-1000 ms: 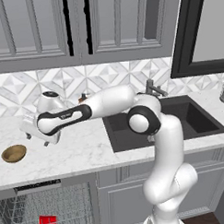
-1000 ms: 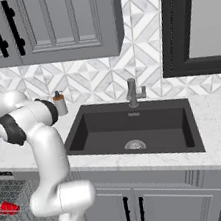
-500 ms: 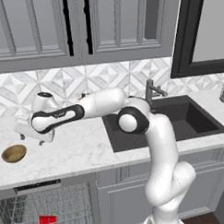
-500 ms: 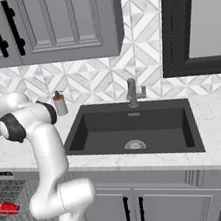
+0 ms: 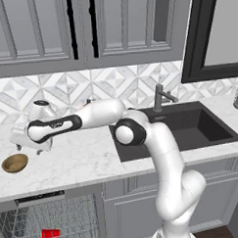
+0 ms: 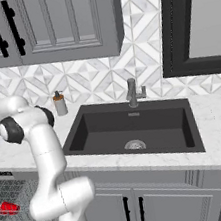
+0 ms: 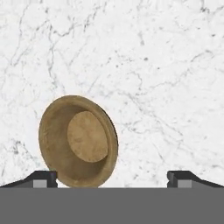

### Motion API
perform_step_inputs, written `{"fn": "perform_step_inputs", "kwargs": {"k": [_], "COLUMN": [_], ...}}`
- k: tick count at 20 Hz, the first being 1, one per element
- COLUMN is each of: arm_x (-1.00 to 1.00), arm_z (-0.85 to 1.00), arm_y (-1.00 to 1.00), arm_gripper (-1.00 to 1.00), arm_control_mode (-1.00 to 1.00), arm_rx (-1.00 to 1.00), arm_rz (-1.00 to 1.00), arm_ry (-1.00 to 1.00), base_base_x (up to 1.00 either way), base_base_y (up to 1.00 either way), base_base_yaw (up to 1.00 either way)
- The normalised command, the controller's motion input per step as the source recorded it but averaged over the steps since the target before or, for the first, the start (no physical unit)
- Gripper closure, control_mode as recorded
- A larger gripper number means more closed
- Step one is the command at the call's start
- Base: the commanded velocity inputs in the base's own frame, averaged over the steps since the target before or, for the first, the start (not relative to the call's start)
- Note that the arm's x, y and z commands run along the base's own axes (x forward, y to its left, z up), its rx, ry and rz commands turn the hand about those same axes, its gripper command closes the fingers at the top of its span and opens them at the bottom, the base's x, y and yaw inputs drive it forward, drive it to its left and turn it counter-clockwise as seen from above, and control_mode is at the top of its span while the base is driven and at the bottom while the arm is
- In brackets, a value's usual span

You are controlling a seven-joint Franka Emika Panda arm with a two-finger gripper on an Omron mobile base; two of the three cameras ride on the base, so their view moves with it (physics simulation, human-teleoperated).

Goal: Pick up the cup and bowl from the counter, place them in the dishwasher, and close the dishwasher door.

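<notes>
The small round golden-brown wooden bowl (image 7: 78, 141) sits on the white marble tabletop (image 7: 153, 78), at about 7 o'clock in the hand view. It looks light, hard and smooth, so one side of its thin rim seems the best spot to pinch. The gripper (image 7: 112, 178) has its fingers (image 7: 43, 178) spread wide, holding nothing. Since before, the arm has reached farther left toward the bowl. The red party cup (image 5: 50, 235) lies in the dishwasher's grey wire rack (image 5: 27, 228).

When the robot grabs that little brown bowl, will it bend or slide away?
The bowl looks like wood, so it probably stays stiff and won't squash. It is shallow and sits flat on the smooth counter, so a nudge would likely make it slide rather than tip. Its thin rim gives the open gripper something to pinch.
</notes>
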Motion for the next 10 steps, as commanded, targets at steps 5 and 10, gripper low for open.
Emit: {"fn": "perform_step_inputs", "kwargs": {"k": [5,10], "arm_x": [0.05,0.00], "arm_z": [-0.36,-0.48], "arm_y": [0.28,0.11], "arm_gripper": [-1.00,-1.00], "arm_control_mode": [-1.00,-1.00], "arm_rx": [-0.01,0.00], "arm_rz": [0.00,0.00], "arm_ry": [-0.01,-0.03], "base_base_x": [0.00,0.00], "base_base_y": [0.00,0.00], "base_base_yaw": [0.00,0.00]}}
